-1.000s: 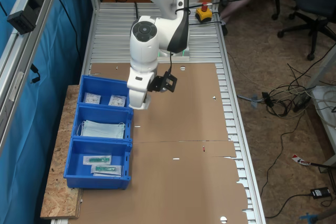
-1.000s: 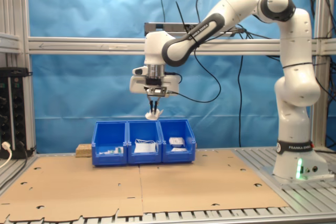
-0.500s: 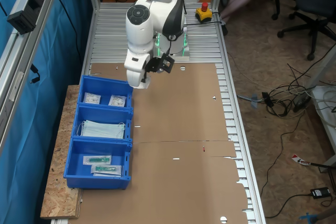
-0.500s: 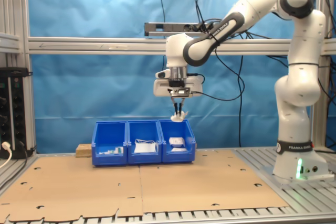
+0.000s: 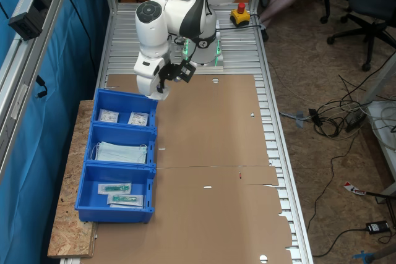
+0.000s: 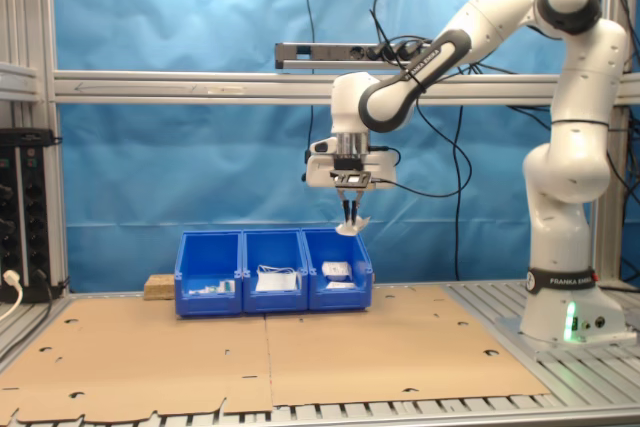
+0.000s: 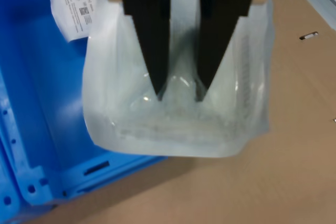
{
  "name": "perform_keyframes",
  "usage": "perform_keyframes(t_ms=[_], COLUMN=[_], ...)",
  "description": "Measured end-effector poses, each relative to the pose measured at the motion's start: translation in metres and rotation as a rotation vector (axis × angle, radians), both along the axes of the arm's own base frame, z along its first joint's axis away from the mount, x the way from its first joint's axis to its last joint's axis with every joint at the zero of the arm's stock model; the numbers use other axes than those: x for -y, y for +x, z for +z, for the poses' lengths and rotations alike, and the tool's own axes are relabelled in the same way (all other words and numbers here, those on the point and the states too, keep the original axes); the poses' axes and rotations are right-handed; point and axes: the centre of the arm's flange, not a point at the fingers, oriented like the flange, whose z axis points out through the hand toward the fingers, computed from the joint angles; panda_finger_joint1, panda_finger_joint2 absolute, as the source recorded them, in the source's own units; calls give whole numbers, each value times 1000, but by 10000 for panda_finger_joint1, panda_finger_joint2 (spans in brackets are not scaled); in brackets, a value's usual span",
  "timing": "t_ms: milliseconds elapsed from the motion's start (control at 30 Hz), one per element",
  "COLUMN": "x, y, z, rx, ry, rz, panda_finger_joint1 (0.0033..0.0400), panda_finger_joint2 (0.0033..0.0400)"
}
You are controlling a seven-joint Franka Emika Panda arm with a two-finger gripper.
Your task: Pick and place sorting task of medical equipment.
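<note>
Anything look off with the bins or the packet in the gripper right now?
Nothing stands out. The gripper holds the white packet in the air over the outer edge of the end bin, which already has two like packets. The mask and teal-green packets lie flat in their own bins.

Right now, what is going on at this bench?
The gripper holds a small white packet in the air, pinched between its fingers, above the edge of the end blue bin. That bin already holds two similar packets. The middle bin holds a face mask, the third long clear packets.
</note>
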Motion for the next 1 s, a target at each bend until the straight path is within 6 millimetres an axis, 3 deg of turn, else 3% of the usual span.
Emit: perform_keyframes(t_ms=[533, 1000], x=[59, 74], y=[3, 10], z=[-4, -14], rx=[37, 18], ry=[-27, -43], rz=[-115, -134], panda_finger_joint1=[35, 35], panda_finger_joint2=[35, 35])
